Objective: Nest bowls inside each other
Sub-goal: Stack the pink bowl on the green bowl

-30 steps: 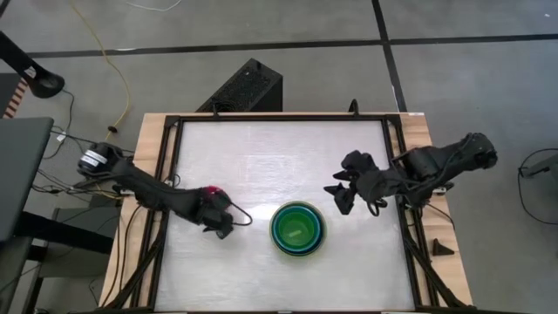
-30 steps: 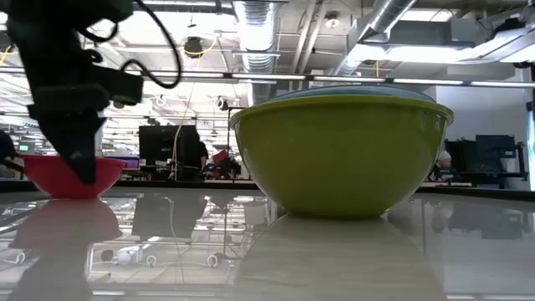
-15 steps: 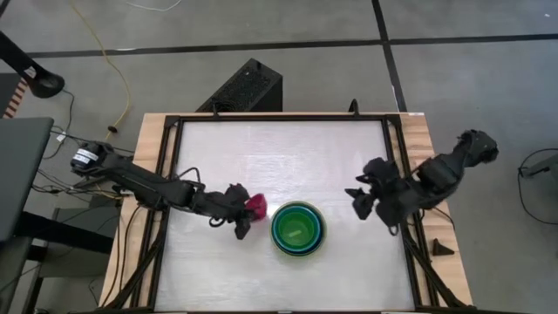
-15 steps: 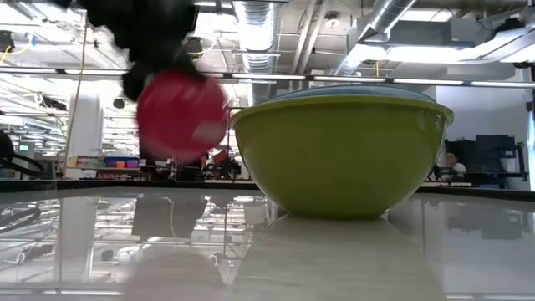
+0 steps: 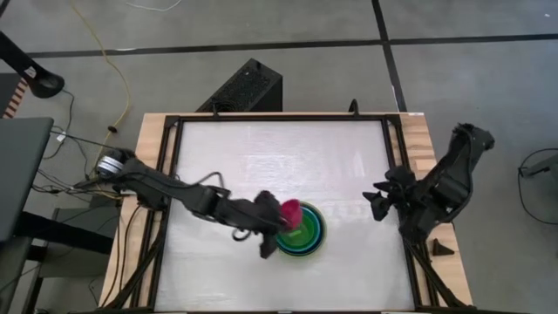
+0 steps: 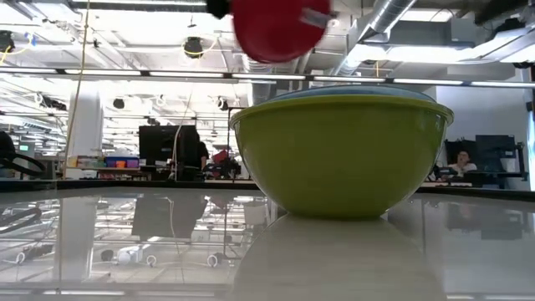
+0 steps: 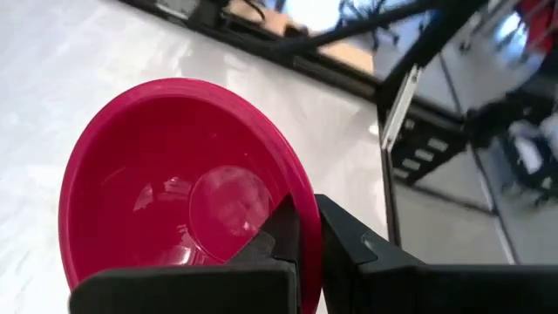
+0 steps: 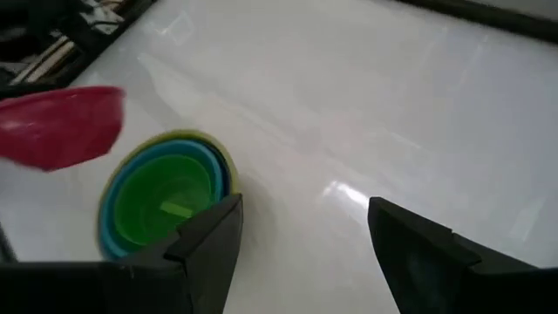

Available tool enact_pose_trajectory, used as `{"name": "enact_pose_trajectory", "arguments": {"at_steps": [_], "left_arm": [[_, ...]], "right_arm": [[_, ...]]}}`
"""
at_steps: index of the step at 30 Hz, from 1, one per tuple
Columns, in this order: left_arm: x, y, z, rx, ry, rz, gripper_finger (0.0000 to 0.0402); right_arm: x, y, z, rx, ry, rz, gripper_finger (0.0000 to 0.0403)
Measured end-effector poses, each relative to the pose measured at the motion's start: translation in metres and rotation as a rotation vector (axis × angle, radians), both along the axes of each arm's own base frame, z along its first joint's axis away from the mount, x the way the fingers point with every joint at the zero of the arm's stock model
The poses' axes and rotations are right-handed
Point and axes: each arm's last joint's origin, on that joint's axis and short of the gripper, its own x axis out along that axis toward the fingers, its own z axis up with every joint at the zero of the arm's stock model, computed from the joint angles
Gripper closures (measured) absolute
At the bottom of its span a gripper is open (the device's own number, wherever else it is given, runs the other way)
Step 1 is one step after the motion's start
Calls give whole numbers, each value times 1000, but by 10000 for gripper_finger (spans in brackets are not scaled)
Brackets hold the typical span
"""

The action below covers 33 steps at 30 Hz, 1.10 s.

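Over the left half of the table (image 5: 261, 157) my left arm reaches across toward the middle, and my left hand (image 5: 272, 228) is clamped narrow on the rim of the small magenta-red bowl (image 5: 290, 214). In the left wrist view my two dark fingers (image 7: 283, 231) pinch that rim between them, one inside the bowl (image 7: 183, 218) and one outside. I hold it tilted in the air, its opening turned partly sideways, just above the left edge of the stack. From table height the red bowl (image 6: 276, 27) hangs clear above the stack's rim, touching nothing below.

At the middle of the table, toward the near side, sits the stack of nested bowls (image 5: 302, 231): the large olive-green bowl (image 6: 338, 155) outermost, then the light blue bowl (image 8: 109, 228) and the teal bowl (image 8: 215, 166) inside it, and the small bright green bowl (image 8: 161, 196) innermost, its floor open to view.

Farther right, near the table's right edge, my right arm is still drawing back. My right hand (image 5: 377, 199) is wide, holding nothing, well apart from the stack; in the right wrist view its fingers (image 8: 209, 235) frame bare table.
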Motion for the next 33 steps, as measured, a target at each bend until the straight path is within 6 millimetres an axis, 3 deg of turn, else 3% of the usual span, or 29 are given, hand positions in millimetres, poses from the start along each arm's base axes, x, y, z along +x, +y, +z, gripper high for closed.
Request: {"name": "enact_pose_trajectory", "arguments": {"at_steps": [8,17,23,27,33], "left_arm": [[62,-28,-30,144,244,-7,401],[98,-48,-56,234,387,31,401],[108,-57,-81,239,484,43,401],[109,-55,-87,237,517,80,398],[114,-45,-87,218,515,98,345]], "right_arm": [[-17,9,-38,94,-76,5,122],[-27,21,-37,57,-239,106,122],[-32,25,-37,68,-241,151,122],[-35,27,-37,77,-243,174,122],[-38,27,-36,93,-249,190,122]]}}
